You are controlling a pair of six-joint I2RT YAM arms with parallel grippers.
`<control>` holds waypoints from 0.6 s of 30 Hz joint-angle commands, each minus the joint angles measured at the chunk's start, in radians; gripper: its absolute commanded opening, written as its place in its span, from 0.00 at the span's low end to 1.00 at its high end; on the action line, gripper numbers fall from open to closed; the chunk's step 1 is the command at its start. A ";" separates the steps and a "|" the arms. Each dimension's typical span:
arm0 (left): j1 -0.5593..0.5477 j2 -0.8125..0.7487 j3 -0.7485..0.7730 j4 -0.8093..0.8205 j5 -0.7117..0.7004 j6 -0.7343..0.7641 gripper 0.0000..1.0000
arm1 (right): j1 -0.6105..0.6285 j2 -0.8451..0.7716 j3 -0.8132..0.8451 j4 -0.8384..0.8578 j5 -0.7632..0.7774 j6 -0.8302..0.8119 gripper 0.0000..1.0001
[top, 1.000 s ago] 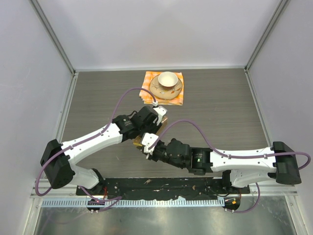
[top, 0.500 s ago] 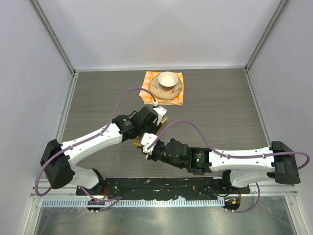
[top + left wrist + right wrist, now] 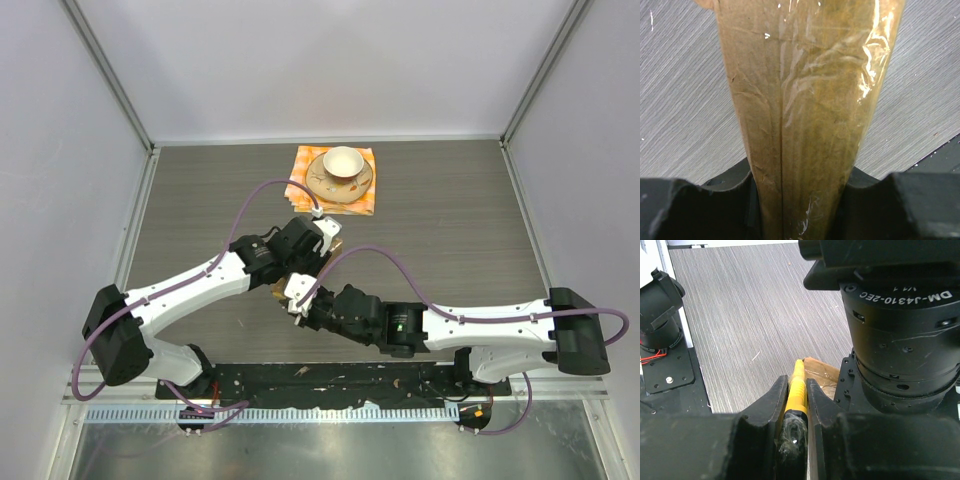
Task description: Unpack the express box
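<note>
The express box (image 3: 810, 90) is plain brown cardboard with clear tape, and it fills the left wrist view. My left gripper (image 3: 800, 205) is shut on it, its jaws pressing both faces. In the top view the left gripper (image 3: 318, 243) holds the box (image 3: 279, 291) at mid-table, mostly hidden under the arms. My right gripper (image 3: 797, 382) is shut on a yellow and black tool (image 3: 795, 390), whose tip touches the box's edge (image 3: 819, 373). In the top view the right gripper (image 3: 297, 297) sits right against the box.
A bowl on a plate (image 3: 341, 172) stands on an orange checkered cloth (image 3: 300, 190) at the back middle. The left arm's black wrist (image 3: 900, 320) looms close on the right of the right wrist view. Grey walls enclose the table.
The right arm has crept a little to the left, bringing the tool closer against the box. The left arm has held still with the box.
</note>
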 commanded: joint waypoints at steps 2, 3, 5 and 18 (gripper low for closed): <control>-0.003 -0.046 0.001 0.023 0.013 -0.009 0.00 | -0.007 0.010 0.015 -0.016 0.021 0.018 0.01; -0.004 -0.048 0.001 0.023 0.013 -0.007 0.00 | -0.007 0.008 0.015 -0.023 0.021 0.022 0.01; -0.002 -0.048 0.000 0.023 0.011 -0.004 0.00 | -0.005 -0.003 0.014 -0.049 0.025 0.036 0.01; -0.002 -0.051 -0.003 0.028 0.003 -0.003 0.00 | -0.005 -0.106 -0.002 -0.206 0.025 0.113 0.01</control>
